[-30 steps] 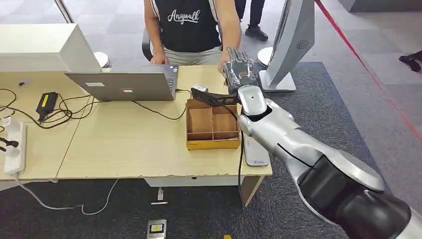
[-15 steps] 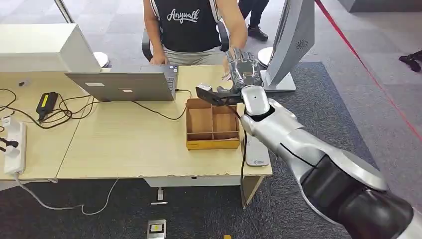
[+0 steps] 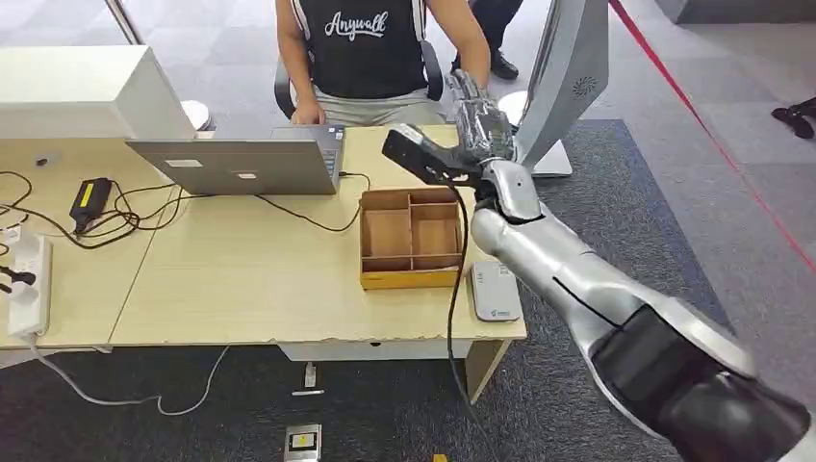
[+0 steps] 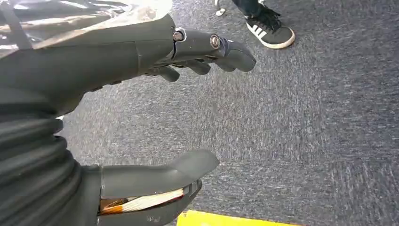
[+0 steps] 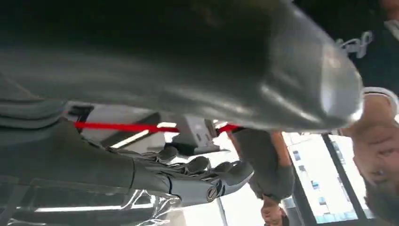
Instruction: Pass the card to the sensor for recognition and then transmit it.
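Observation:
My right hand [image 3: 478, 120] is raised above the table's far right corner, in front of the seated person [image 3: 361, 48]. In the right wrist view the hand [image 5: 188, 179] has its fingers stretched out and apart, with nothing between them and the thumb. The white flat sensor [image 3: 496, 292] lies on the table near its right edge, below my forearm. My left hand [image 4: 155, 47] hangs over grey carpet, its fingers apart and holding nothing.
A cardboard box [image 3: 411, 274] with several compartments sits beside the sensor on the wooden table [image 3: 250, 279]. An open laptop [image 3: 236, 166], cables and a power strip [image 3: 29, 284] lie to the left. A grey stand [image 3: 568, 77] rises right of my hand.
My right hand has risen from just above the table and moved farther out, toward the grey stand. The person's hand that was beside it is now hidden behind my fingers.

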`<action>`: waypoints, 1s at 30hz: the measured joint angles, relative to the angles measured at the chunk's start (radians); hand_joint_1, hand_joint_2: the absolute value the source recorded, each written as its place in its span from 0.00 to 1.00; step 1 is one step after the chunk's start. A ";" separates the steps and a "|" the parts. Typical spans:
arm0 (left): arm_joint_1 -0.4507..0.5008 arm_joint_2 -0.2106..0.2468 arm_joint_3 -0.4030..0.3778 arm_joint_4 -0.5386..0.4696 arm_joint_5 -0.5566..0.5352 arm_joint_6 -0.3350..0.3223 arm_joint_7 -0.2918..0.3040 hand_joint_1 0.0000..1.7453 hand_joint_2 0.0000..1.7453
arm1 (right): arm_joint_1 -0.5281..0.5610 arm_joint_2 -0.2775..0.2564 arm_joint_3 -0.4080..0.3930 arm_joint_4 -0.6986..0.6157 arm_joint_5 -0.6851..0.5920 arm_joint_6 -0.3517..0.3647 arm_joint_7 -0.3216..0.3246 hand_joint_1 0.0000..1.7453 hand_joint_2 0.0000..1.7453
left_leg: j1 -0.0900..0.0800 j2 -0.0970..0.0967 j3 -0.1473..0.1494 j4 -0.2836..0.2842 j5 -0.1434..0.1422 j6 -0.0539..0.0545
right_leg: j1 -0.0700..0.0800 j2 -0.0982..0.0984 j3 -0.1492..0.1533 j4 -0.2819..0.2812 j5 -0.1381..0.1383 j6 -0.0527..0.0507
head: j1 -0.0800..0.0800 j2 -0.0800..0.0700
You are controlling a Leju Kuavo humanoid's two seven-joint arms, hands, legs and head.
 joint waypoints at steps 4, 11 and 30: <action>0.000 0.000 0.006 0.000 0.006 0.002 -0.005 0.00 1.00 | 0.070 -0.047 -0.038 -0.149 -0.190 0.000 -0.082 0.00 0.00 | 0.000 0.000 0.000 0.000 0.000 0.000 | 0.000 0.000 0.000 0.000 0.000 0.000 | 0.000 0.000; 0.000 0.000 0.018 0.000 0.005 0.004 0.004 0.00 1.00 | 0.268 -0.164 -0.083 -0.502 -0.373 -0.042 -0.177 0.00 0.00 | 0.000 0.000 0.000 0.000 0.000 0.000 | 0.000 0.000 0.001 -0.001 0.000 0.000 | 0.000 0.000; -0.003 0.000 0.072 0.001 0.007 0.016 0.002 0.00 1.00 | 0.652 -0.287 -0.160 -0.996 -0.518 -0.008 -0.387 0.00 1.00 | 0.000 0.000 0.000 0.000 -0.001 0.000 | 0.000 0.000 0.000 -0.001 0.000 0.000 | 0.000 0.000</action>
